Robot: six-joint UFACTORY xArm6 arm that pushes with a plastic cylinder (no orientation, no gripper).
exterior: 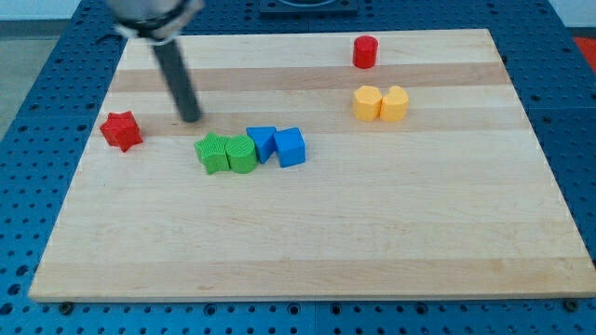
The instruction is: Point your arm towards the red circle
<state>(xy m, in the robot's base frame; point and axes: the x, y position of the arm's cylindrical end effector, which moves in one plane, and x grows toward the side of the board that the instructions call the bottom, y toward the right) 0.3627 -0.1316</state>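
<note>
In the camera view, you are looking at a wooden board [307,251] with small blocks on it. The red circle [365,51] is sitting near the view's top, right of the middle. Two yellow blocks [381,103] are touching just below it. My tip [192,118] is moving far off at the view's left, near the red star [121,130] and just above the green blocks [226,154]. Two blue blocks [277,145] are touching those. There are no jaws here, only a rod, so nothing is being held. I think the job is barely begun. The tip needs to go right and up.
</note>
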